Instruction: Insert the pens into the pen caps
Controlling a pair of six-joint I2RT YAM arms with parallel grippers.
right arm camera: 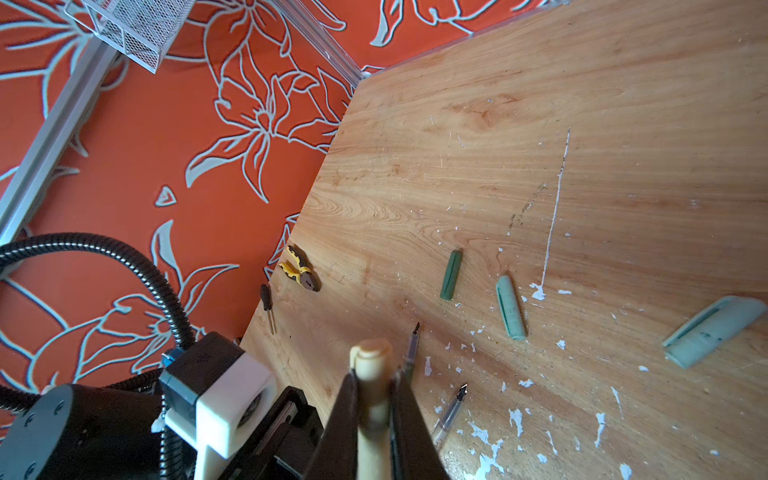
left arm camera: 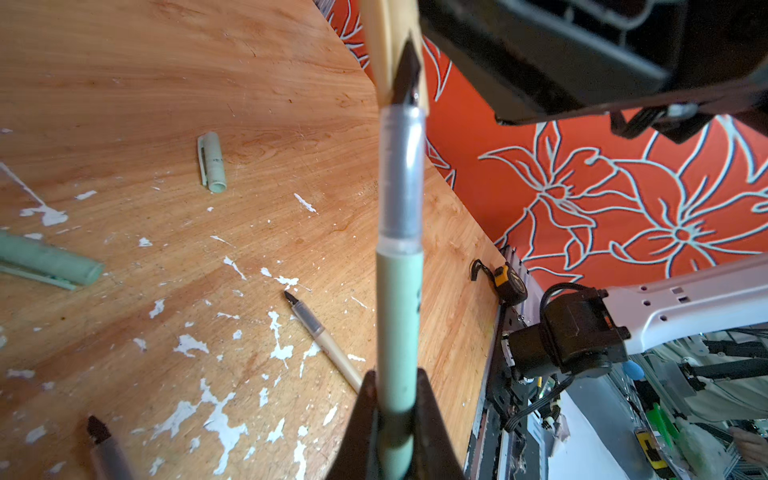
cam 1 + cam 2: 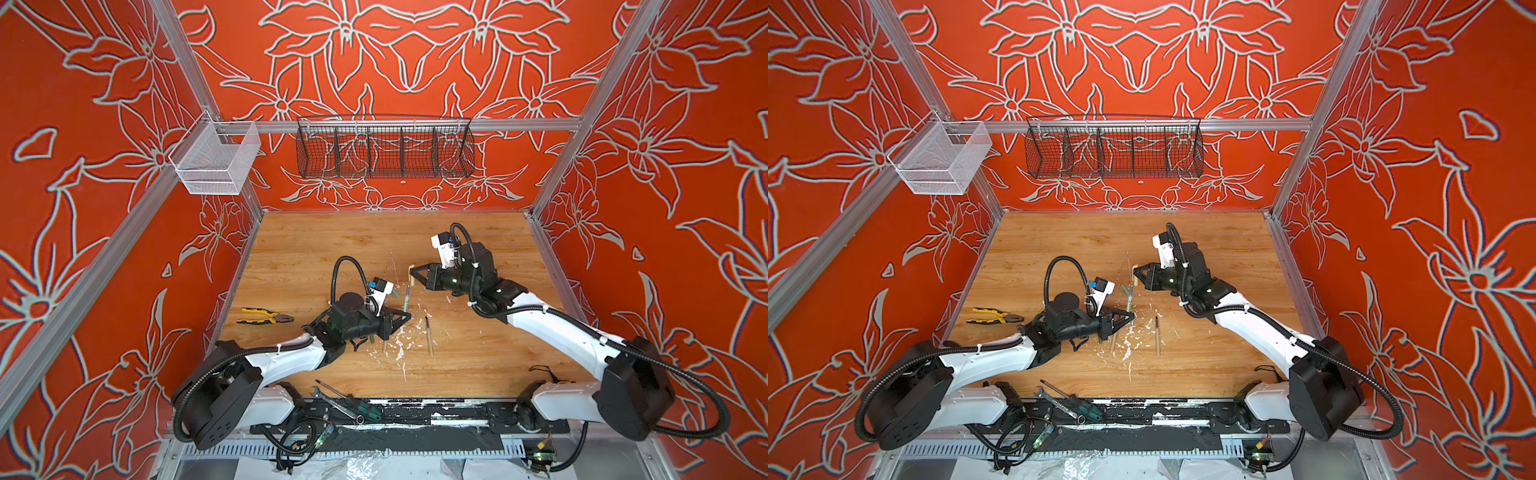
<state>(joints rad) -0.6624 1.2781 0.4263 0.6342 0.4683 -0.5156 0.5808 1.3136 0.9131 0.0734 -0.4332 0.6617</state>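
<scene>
Table (image 3: 316, 249): it is lying below both pairs of jaws; a dropped pen would be rolling away there among the loose caps (image 1: 510, 307).
Left gripper (image 2: 397, 382): its jaws are squeezing the green pen (image 2: 399, 311) far back from its tip, so the long front part could be wobbling.
Right gripper (image 1: 374, 376): its jaws are pinching the beige cap (image 1: 371, 351); a hard push could be sliding it through them.
Pen: it is poking out past the left jaws toward the cap between the right jaws.
Tip (image 2: 409, 70): it is showing against the cap's side, so it seems to be missing the hole; pushing now could be knocking the cap crooked.
Colour: green is going to beige, maybe a poor fit.
</scene>
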